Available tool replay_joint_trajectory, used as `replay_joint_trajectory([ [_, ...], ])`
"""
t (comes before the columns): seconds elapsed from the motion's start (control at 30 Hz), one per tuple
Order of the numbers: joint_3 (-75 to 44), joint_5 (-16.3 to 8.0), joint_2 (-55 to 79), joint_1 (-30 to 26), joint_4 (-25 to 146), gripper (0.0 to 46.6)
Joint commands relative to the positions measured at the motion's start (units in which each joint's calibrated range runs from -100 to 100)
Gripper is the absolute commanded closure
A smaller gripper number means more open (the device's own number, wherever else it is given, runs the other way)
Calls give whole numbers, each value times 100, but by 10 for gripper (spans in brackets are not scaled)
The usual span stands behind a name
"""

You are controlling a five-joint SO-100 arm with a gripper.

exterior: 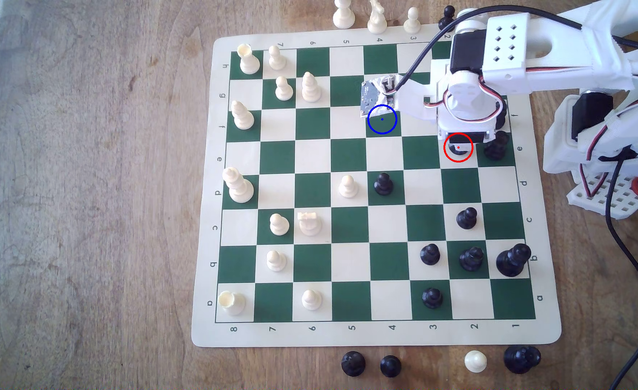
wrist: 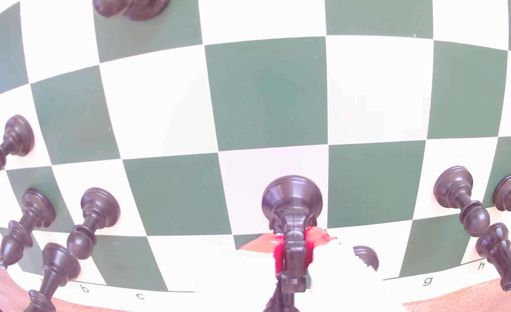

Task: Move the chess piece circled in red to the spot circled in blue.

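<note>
A: So where was the knight (wrist: 291, 210) at that moment?

B: On the cream square ringed in red, in the e row, second file, toward the exterior view's right. From that camera just its dark base (exterior: 456, 150) peeked out under the arm's wrist. The wrist view showed its round base planted on the white square.

A: And the gripper (wrist: 293, 255)?

B: Down over the piece, with its red pads (wrist: 278, 255) pressed against either side of the knight's upper body. It looked clamped on the knight, base down on the board (exterior: 385, 333).

A: What about the spot (exterior: 382, 119)?

B: A dark green square with a blue ring and centre dot, in the f row, fourth file. Bare, and well apart from the knight: one row up and two files toward the exterior view's left. The small circuit board (exterior: 375, 93) on the arm hung just above it in that view.

A: Anything close to the knight?

B: A taller black piece (exterior: 496, 146) stood on the neighbouring green square to the exterior view's right. A black pawn (exterior: 383, 183) sat farther off, in the d row.
</note>
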Motion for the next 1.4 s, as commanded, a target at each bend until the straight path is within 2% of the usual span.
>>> replay_joint_trajectory([
  [0.0,-787,-127,-570,-176,449,461],
  [0.1,-1476,-278,-638,-387,891,462],
  [0.27,-2301,-366,-511,-496,1260,463],
  [0.67,-3398,-469,1000,98,621,463],
  [0.97,-4177,-405,2189,372,539,463],
  [1.37,-4803,-352,2944,403,596,463],
])
